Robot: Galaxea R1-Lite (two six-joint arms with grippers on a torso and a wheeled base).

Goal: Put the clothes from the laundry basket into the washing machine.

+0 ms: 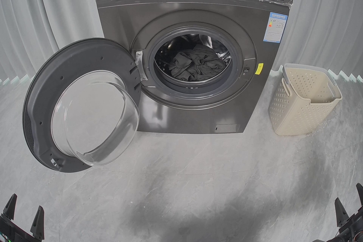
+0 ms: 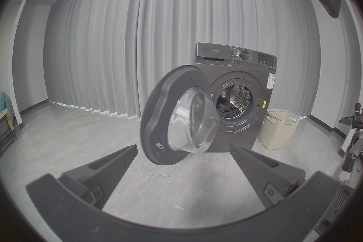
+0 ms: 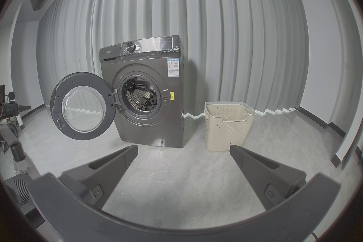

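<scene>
While dark clothes (image 1: pixel 196 63) lie inside it, the washing machine (image 1: pixel 181 8) stands with its door (image 1: pixel 81 104) swung open.
The laundry basket (image 1: pixel 302 103) sits on the floor (image 1: pixel 196 178) just beside the machine; left gripper (image 2: pixel 182 152) and right gripper (image 3: pixel 183 150) are both spread wide, holding nothing.

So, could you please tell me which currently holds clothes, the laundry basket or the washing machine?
The washing machine: dark clothes lie heaped inside it, while the laundry basket shows only bare walls.
</scene>
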